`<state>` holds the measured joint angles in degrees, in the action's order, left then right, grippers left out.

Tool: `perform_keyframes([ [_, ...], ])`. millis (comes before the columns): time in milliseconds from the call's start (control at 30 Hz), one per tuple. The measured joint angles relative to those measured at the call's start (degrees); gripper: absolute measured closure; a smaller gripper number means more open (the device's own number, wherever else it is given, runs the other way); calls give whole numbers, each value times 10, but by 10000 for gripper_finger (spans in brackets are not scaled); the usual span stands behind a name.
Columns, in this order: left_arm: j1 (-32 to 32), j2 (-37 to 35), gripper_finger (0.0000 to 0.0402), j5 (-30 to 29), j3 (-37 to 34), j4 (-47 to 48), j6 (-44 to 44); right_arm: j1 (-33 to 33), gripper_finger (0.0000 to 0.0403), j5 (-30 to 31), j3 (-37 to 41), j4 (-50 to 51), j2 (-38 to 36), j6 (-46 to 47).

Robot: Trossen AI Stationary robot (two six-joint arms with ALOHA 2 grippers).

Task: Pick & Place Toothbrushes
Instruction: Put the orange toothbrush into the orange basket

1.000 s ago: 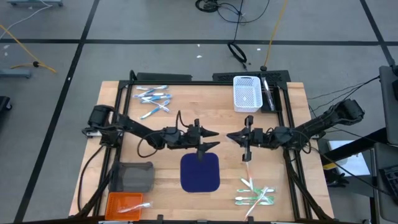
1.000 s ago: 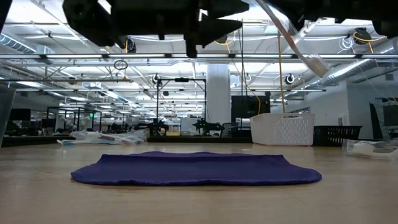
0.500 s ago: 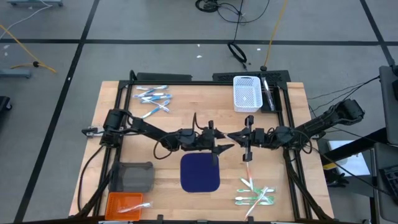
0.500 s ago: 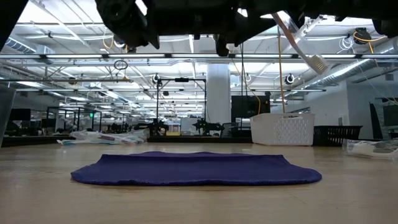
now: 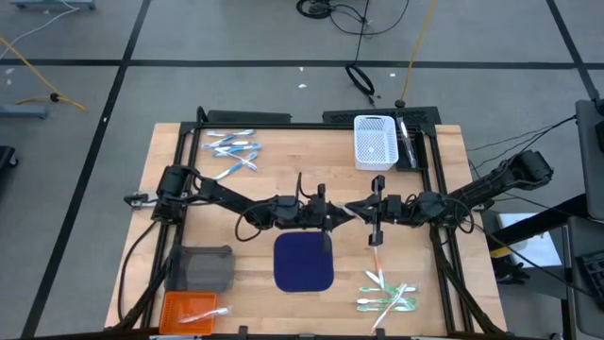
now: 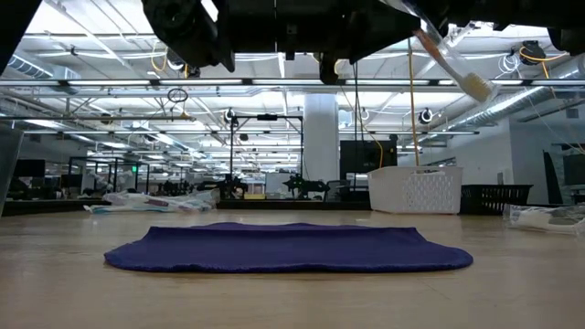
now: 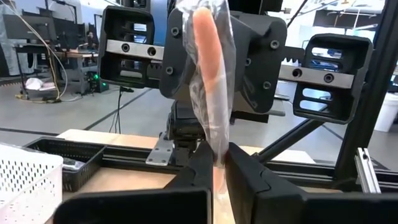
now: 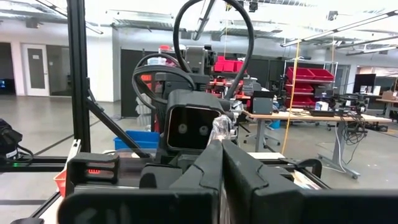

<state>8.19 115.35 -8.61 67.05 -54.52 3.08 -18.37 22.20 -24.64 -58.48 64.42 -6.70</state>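
Meeting tip to tip above the wooden table, the left gripper and right gripper hover just past the far edge of the soft navy mat. The left wrist view shows what the overhead one cannot: an orange-pink toothbrush in a crinkled clear wrapper, pinched between the left gripper's closed dark fingers with the right gripper's blocky body close behind it. In the right wrist view, that gripper's fingers press together on the wrapper's end. From table height, the bristle head and part of the handle poke out below the dark arms. Loose blue-and-white toothbrushes lie at the far left, green and white ones at the near right, well away from a perforated white basket at the far right.
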Motion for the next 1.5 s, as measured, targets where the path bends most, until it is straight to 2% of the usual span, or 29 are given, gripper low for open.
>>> perform_keyframes([
  [633, 0, 0, 397, 0, 0, 12, 4, 0, 402, 0, 0, 6, 0, 0],
  [900, 0, -5, 398, 0, 0, 67, 17, 0, 394, 0, 0, 18, 0, 0],
  [1033, 2, -36, 398, -5, 0, 140, 18, -1, 397, 1, 0, 17, 0, 0],
  [1200, 7, -105, 397, -11, 0, 308, 32, -1, 398, 0, 0, 17, 0, 0],
  [1367, 26, -175, 398, -43, 0, 477, 64, -1, 399, 1, 0, 19, 0, 0],
  [1500, 44, -222, 398, -45, 0, 578, 102, -1, 399, 0, 0, 22, 0, 0],
])
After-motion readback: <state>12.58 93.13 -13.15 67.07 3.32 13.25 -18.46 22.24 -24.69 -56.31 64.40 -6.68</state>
